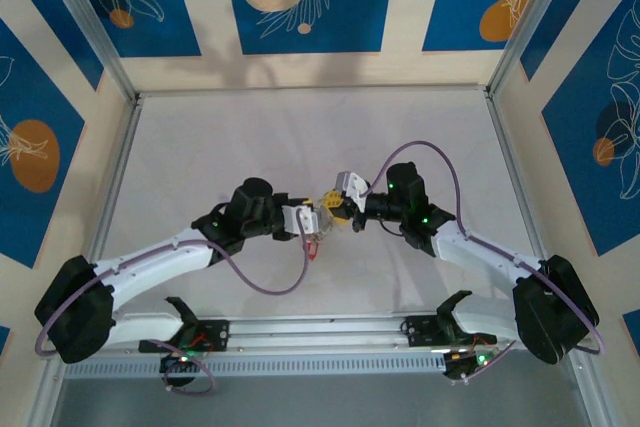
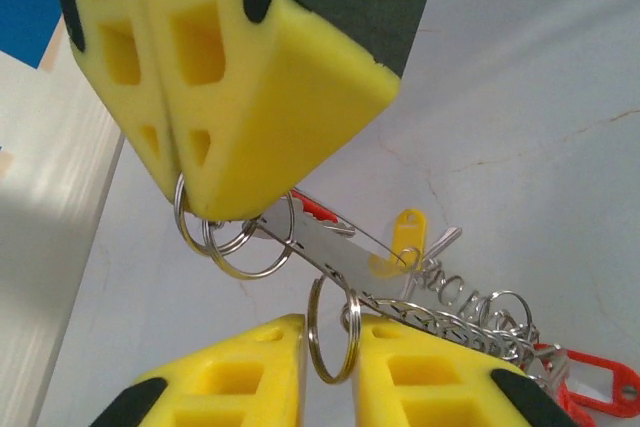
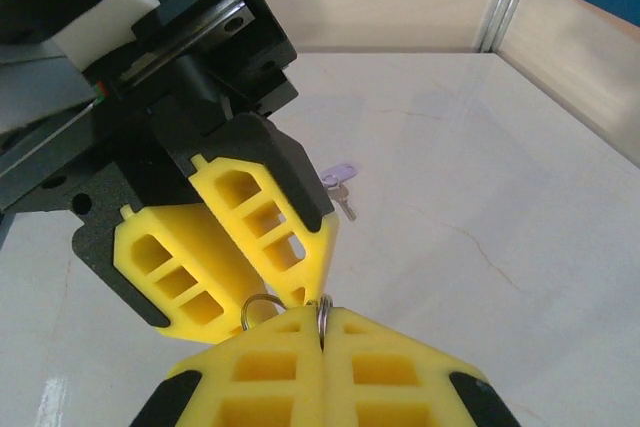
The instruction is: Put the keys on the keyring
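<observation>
Both grippers meet above the table's middle. My right gripper (image 3: pixel 322 315) is shut on a small silver split ring (image 3: pixel 321 319), seen edge-on between its yellow pads. In the left wrist view the right gripper (image 2: pixel 195 209) pinches two linked rings (image 2: pixel 245 247) joined to a flat silver band (image 2: pixel 330 257), perhaps the keyring edge-on. My left gripper (image 2: pixel 330 327) has its jaws nearly together, with another split ring (image 2: pixel 317 332) on the band standing in the narrow gap and touching both pads. Yellow-headed (image 2: pixel 405 237) and red-headed keys (image 2: pixel 600 387) hang from the bunch. A pale purple key (image 3: pixel 340 175) lies on the table.
A chain of small rings (image 2: pixel 480 312) trails from the band. The white table (image 1: pixel 200 147) is walled by a metal frame (image 1: pixel 110 177) and patterned blue panels. A red tag (image 1: pixel 312 247) dangles below the grippers in the top view.
</observation>
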Motion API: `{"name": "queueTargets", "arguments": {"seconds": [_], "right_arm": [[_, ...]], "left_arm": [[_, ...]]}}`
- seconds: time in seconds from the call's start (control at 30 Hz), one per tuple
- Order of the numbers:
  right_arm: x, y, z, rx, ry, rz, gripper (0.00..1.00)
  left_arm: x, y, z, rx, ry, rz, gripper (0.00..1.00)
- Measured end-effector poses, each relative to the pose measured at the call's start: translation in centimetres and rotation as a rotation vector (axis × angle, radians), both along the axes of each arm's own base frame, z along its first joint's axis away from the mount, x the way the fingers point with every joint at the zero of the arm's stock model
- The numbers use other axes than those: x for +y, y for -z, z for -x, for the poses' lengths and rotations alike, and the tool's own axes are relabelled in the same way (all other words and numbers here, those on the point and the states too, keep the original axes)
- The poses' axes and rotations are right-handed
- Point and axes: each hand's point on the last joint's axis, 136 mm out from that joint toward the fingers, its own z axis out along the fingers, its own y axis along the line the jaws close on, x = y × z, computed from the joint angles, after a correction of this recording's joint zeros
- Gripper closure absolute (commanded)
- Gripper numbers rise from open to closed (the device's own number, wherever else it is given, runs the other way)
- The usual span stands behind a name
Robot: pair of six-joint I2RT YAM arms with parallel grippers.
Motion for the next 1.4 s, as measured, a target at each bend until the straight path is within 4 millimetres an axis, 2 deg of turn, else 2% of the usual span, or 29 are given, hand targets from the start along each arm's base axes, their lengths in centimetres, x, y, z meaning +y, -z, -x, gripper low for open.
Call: {"name": "queueTargets", "arguments": {"seconds": [0.3,0.63,0.97,1.33,1.37,1.4], "right_arm": [[0.0,0.0,-0.1,-0.004,0.007,0.0,1.0],[0.0,0.0,-0.2,-0.004,0.007,0.001,1.0],[0.0,0.4,-0.4,0.002,0.017,0.01,1.0],[0.0,0.3,-0.3,0.014,0.017,-0.001,1.0],[0.1,0.2,-0.3,0.013,0.014,-0.004,1.0],[0.1,0.2,-0.2,0.012,0.011,-0.007,1.0]], "left_arm": [[0.3,-0.1,-0.2,-0.043,-0.013,-0.008,1.0],[0.6,-0.2,0.1,-0.058,-0.004,-0.023,1.0],[0.9,-1.1,0.4,-0.061,0.041,-0.123,1.0],[0.8,-1.1,0.7,-0.037,0.079,-0.18,1.0],[0.7,-1.0,0.7,-0.035,0.081,-0.179,0.97],[0.7,-1.0,0.8,-0.033,0.082,-0.177,0.83]]}}
